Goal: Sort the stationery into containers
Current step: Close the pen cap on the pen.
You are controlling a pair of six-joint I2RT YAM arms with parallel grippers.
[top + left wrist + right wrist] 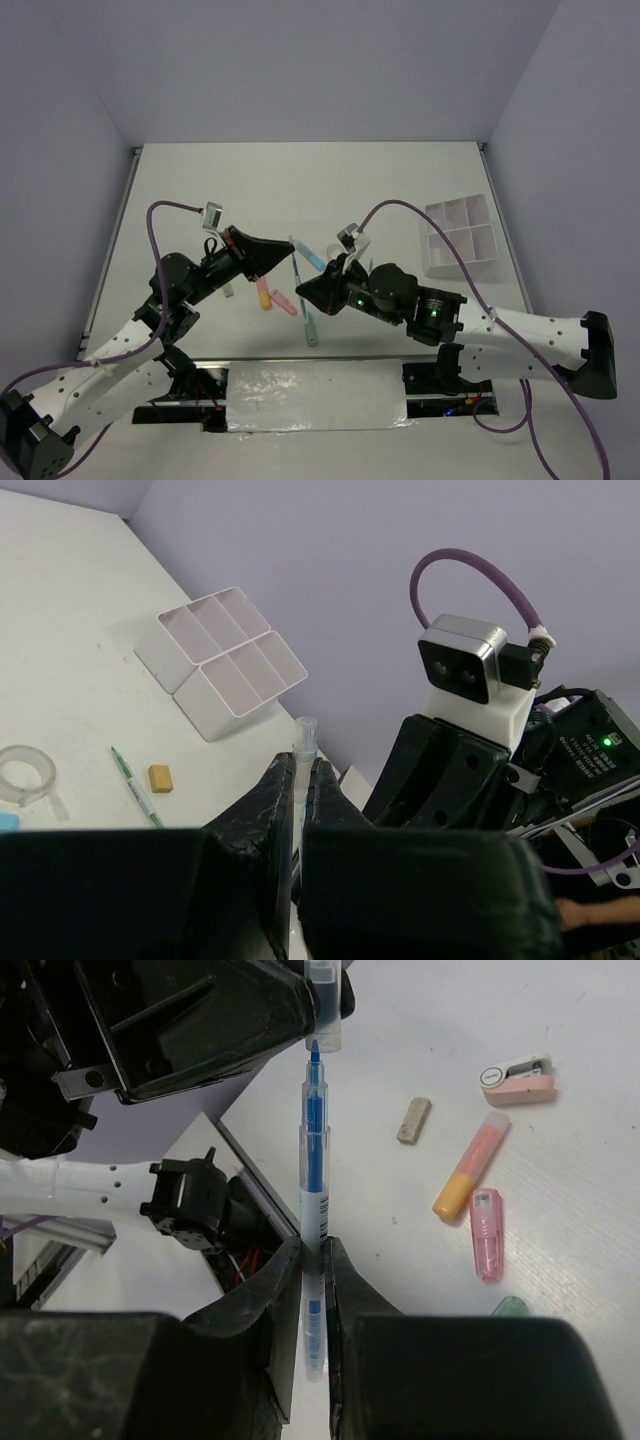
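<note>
My right gripper (315, 1250) is shut on a thin blue pen (315, 1180) with its bare tip pointing at my left gripper. My left gripper (303, 765) is shut on the pen's clear cap (304, 738), which also shows in the right wrist view (322, 1010) just beyond the tip. In the top view both grippers (290, 247) (302, 292) meet at the table's middle. The white divided tray (436, 268) stands at the right and looks empty (205, 715). Orange (470, 1165), pink (487, 1232) and green (512, 1306) markers lie on the table.
A tan eraser (413, 1120) and a pink-and-white piece (520, 1078) lie near the markers. A clear tape ring (25, 770), a thin green pen (135, 785) and another eraser (160, 777) lie between the grippers and the tray. A blue marker (310, 258) lies beside the held pen.
</note>
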